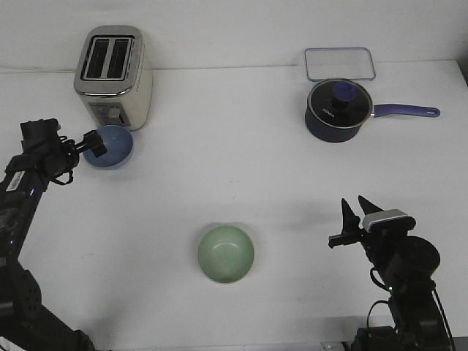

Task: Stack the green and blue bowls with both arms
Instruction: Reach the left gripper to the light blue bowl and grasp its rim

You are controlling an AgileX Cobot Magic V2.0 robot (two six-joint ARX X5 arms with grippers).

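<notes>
A: Left fingers [93, 143] grasp the periwinkle matte bowl's [110, 146] rim beside the steel toaster [114, 75].

B: It may slip before reaching the sage-green bowl [226, 253] mid-desk; right fingers [355, 212] spread, released.

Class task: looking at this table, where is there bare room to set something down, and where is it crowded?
Bare: the wide middle between the blue bowl, the green bowl and the saucepan. Crowded: the back left, where the left gripper meets the blue bowl beside the toaster.
</notes>
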